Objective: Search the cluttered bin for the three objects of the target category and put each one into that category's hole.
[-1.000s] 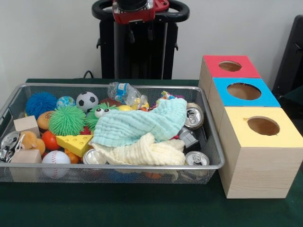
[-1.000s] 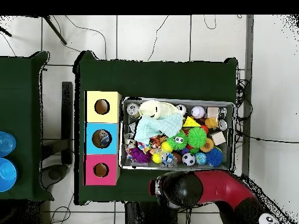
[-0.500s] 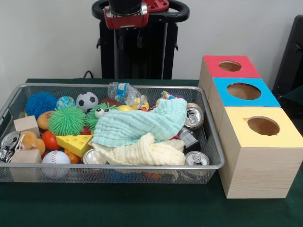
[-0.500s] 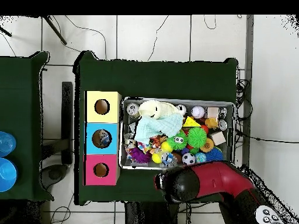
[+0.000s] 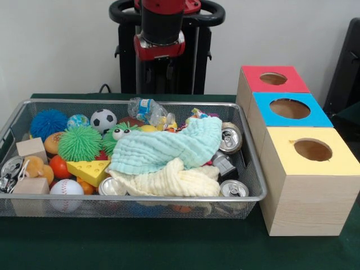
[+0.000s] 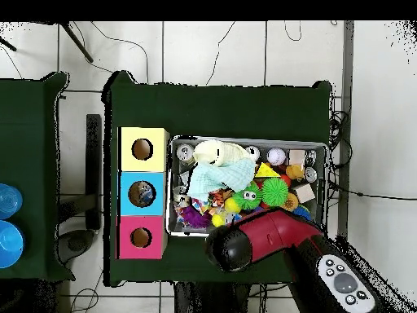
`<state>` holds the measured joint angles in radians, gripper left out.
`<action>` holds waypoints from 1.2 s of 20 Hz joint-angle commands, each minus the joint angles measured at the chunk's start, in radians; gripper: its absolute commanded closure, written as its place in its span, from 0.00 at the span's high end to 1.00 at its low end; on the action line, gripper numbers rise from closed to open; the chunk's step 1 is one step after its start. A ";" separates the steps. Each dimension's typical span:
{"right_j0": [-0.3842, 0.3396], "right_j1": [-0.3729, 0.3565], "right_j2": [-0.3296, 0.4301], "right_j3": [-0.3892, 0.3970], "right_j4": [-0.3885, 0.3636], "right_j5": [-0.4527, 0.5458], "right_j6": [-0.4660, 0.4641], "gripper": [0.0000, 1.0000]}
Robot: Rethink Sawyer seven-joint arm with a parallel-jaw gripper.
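Three boxes [image 5: 292, 140], two cloths [image 5: 169, 152], four visible cans [image 5: 230, 139].

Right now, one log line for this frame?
phase: approach | arm: above bin's far edge | gripper: state unclear | bin: cluttered, cloths over middle | boxes: red, blue, yellow in row

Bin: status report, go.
Gripper above the bin's far rim, holding nothing; open or shut unclear. Wire bin full: balls, cans, blocks. Mint cloth and cream cloth cover the middle. Blue box hole holds something.
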<state>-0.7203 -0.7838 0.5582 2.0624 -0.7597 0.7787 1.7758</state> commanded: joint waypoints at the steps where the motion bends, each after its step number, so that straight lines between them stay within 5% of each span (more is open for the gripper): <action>1: 0.033 0.107 -0.079 -0.148 -0.128 -0.120 0.072 1.00; 11: -0.028 0.016 -0.048 -0.132 0.000 -0.055 -0.021 1.00; 16: -0.066 -0.023 -0.002 -0.180 0.066 0.067 -0.143 1.00; 24: -0.045 -0.028 0.010 -0.225 0.033 0.100 -0.179 1.00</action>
<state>-0.7701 -0.8079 0.5304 1.9435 -0.7238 0.7850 1.7758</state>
